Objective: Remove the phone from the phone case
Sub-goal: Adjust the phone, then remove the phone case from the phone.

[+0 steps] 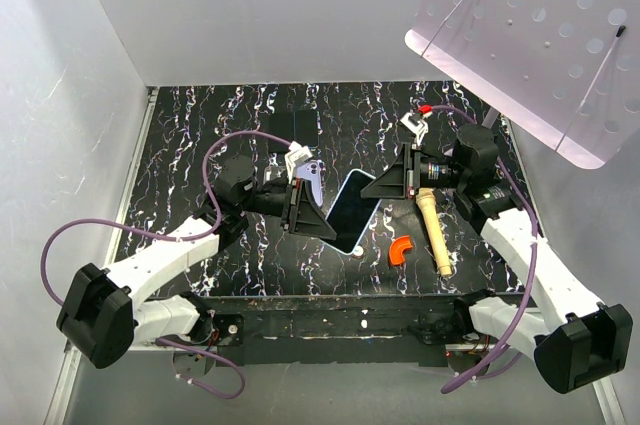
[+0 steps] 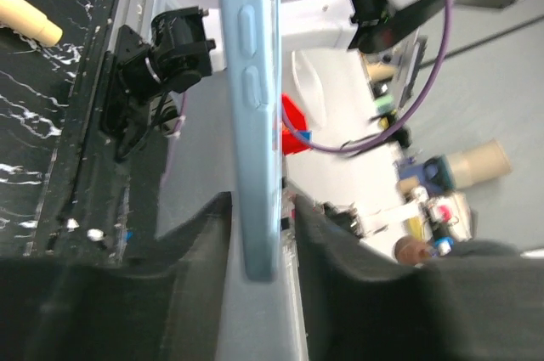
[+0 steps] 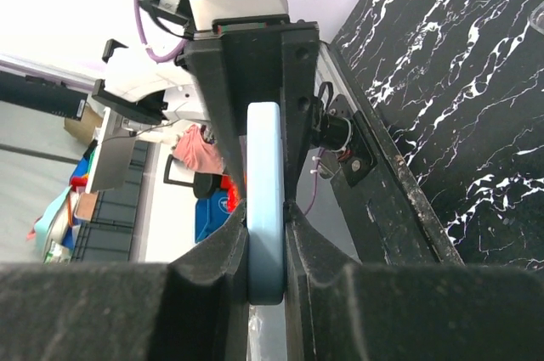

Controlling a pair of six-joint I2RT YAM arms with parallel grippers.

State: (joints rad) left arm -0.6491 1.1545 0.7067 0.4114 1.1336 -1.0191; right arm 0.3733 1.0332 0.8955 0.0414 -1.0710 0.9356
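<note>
The phone in its light blue case (image 1: 350, 210) is held up over the middle of the black marbled table, between both grippers. My left gripper (image 1: 320, 213) is opening around its left end. In the left wrist view the case edge with its side buttons (image 2: 251, 81) runs down between the left gripper (image 2: 259, 225) fingers. My right gripper (image 1: 385, 185) is shut on the right end. In the right wrist view the blue edge (image 3: 265, 174) is pinched tight in the right gripper (image 3: 265, 229), with the left gripper's fingers open around the far end.
A beige wooden handle (image 1: 432, 230) and an orange curved piece (image 1: 401, 249) lie on the table under the right arm. A dark flat object (image 1: 292, 127) lies at the back. A white perforated panel (image 1: 540, 35) overhangs the back right corner. White walls stand left and behind.
</note>
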